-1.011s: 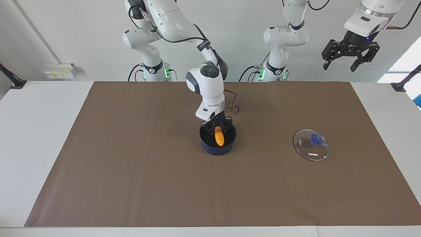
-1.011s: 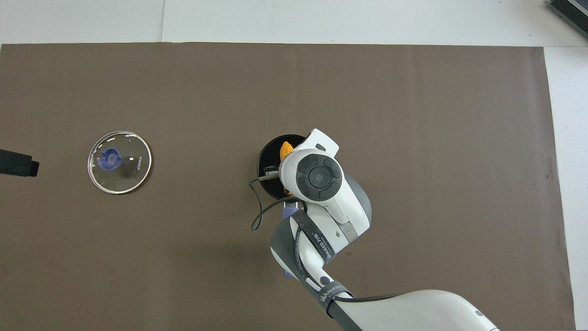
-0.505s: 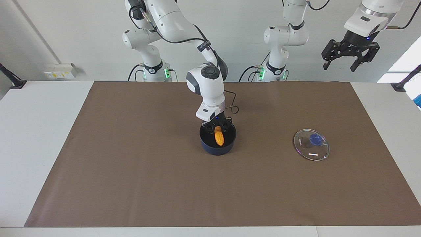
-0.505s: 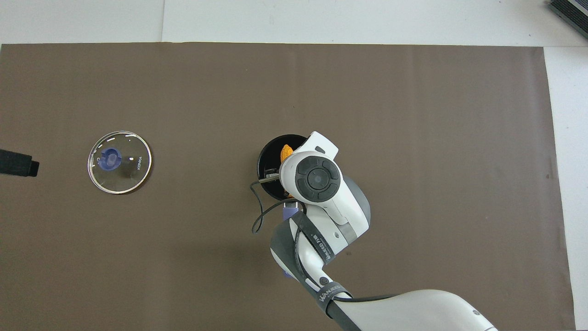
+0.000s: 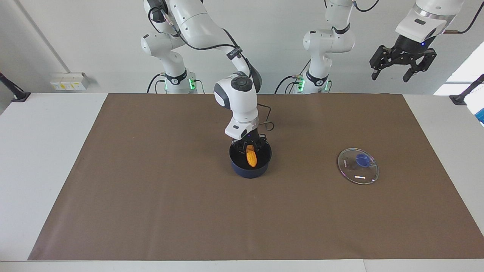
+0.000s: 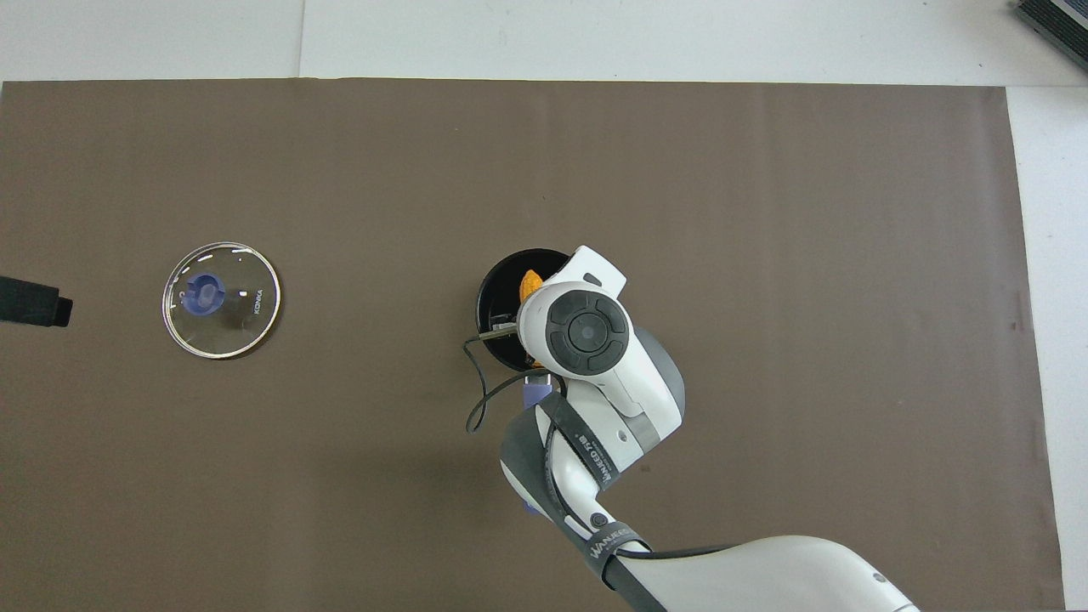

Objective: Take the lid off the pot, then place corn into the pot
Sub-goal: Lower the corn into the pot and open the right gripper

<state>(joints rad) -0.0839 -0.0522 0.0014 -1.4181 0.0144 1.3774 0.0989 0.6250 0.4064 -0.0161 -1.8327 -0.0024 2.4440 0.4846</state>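
**Corn in pot, lid off and set aside**

Pot [image 5: 250, 172] found uncovered near the middle of the brown mat [image 5: 151, 196], black interior open to view. Handle [image 6: 536, 393] pointing toward the robots, mostly hidden under the right arm in the overhead view.

Corn [image 5: 251, 158] located inside the pot, lying front to back across it, its middle between the fingers of the right gripper [image 5: 250, 148]. Right gripper lowered into the pot mouth from above. Impossible to tell whether its fingers clamp the cob or stand just clear of it.

Lid [image 5: 358, 166] lying flat on the mat, blue knob [image 5: 363, 160] up, well apart from the pot toward the left arm's end of the table. Untouched by either gripper.

Left gripper [image 5: 402, 71] parked high in the air above the left arm's end of the table, fingers spread apart, holding nothing. Left arm waiting.
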